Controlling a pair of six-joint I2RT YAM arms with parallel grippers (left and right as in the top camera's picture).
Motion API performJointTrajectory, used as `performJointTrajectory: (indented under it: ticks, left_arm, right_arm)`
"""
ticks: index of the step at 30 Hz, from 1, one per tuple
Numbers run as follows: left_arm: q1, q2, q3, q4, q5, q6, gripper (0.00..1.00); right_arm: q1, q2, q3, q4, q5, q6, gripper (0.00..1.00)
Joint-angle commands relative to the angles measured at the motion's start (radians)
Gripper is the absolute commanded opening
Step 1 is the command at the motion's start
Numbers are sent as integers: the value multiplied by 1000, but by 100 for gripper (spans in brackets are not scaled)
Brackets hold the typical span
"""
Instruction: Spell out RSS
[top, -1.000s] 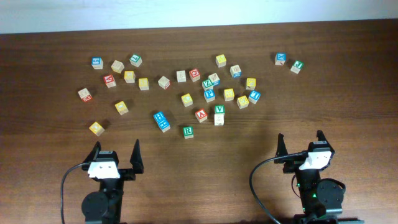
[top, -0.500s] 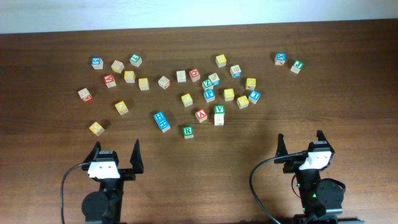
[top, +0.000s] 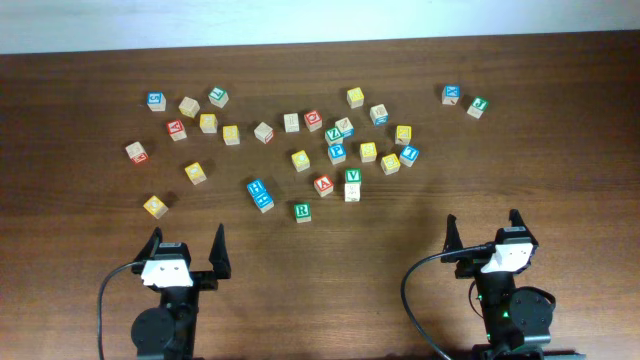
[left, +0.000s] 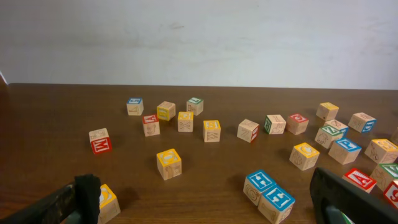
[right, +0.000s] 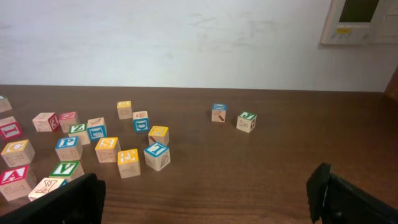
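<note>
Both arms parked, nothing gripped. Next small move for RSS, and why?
Likely: move the left tool forward and right to hover over the green R block. Both tools are open and empty, R comes first, and that block sits apart at the near edge of the scatter, nearer the left tool than the right tool.

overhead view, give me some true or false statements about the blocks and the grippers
1. The green R block touches no other block. True.
2. The left arm grips a block. False: the left gripper is open and empty.
3. The right gripper is open. True.
4. The blocks form one neat row. False: they lie scattered across the table.
5. Two blue blocks left of the R block touch each other. True.
</note>
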Motion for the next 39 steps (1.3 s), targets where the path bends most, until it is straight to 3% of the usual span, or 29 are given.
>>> performJointTrajectory:
  ticks: [1,9,10,13,14,16,17,19,21,24,26,27,29,30,33,35,38,39]
  left_arm:
    - [-7,-5,-2,-6,-14,16,99]
    - [-7,-5,-2,-5,-9,16,99]
    - [-7,-5,-2,-3,30,15,99]
    - [-7,-5,-2,42,460,15,99]
    - [-7,-5,-2,68,488,15,99]
    - [-7,-5,-2,202,592,15,99]
    - [-7,-5,-2,374,659,15,99]
    - [-7,-5,9,641,623,-39,99]
    - [-6,-3,79,679,535,-60,99]
    - [-6,71,275,545,478,-59,99]
    - [-6,160,446,311,427,-59,99]
    - [-6,256,616,56,417,-31,99]
    - [-7,447,818,-238,531,115,99]
    - [-7,534,899,-331,623,123,99]
    - [-6,681,979,-333,715,121,99]
    - [-7,822,1124,-435,649,60,99]
    - [-7,1126,1494,-933,241,55,99]
    - [-7,1238,1581,-1034,283,48,99]
  right_arm:
    - [6,-4,-5,-6,16,3,98]
    - [6,-4,-5,-6,16,3,98]
    - [6,-4,-5,-6,16,3,98]
    - [6,-4,-5,-6,16,3,98]
    - [6,-4,-5,-6,16,3,98]
    - [6,-4,-5,-6,16,3,98]
    - [6,-4,-5,-6,16,3,98]
    - [6,-4,-5,-6,16,3,98]
    - [6,-4,-5,-6,16,3,98]
    - [6,-4,-5,-6,16,3,98]
    - [6,-4,-5,-6,16,3,98]
    - [6,-4,-5,-6,16,3,98]
    - [6,-4,-5,-6,16,3,98]
    - [6,-4,-5,-6,16,3,98]
    - [6,-4,-5,-6,16,3,98]
    - [6,-4,-5,-6,16,3,98]
    - [6,-4,-5,-6,16,3,98]
    - [6,-4,-5,-6,16,3,98]
